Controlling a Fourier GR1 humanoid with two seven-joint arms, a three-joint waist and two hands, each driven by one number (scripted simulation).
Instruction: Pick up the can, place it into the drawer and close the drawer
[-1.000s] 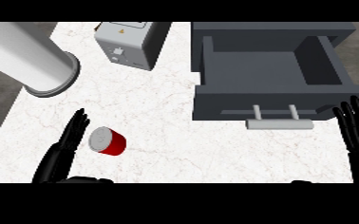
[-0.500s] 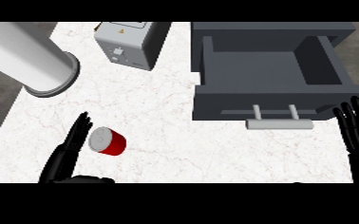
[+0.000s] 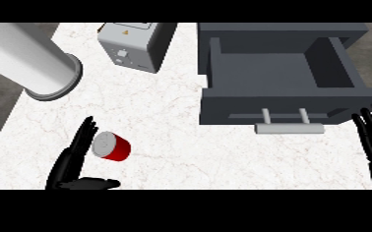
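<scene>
A red can (image 3: 111, 146) with a silver lid stands upright on the white marble counter, low at the left. My left hand (image 3: 71, 159) is right beside it on its left, fingers straight and open, thumb stretched out below the can. The dark grey drawer (image 3: 280, 103) stands pulled open at the upper right, nothing inside it, with a light grey handle (image 3: 288, 127) on its front. Only the fingertips of my right hand (image 3: 362, 131) show at the right edge, straight and resting beside the drawer front.
A light grey toaster-like box (image 3: 134, 44) stands at the back centre-left. A large white cylinder (image 3: 38, 64) lies across the upper left. Open marble counter (image 3: 196, 157) spreads between the can and the drawer.
My left hand has slid a little to the right, closing up to the can's left side. The can and drawer stay put; my right hand has moved a little to the right.
</scene>
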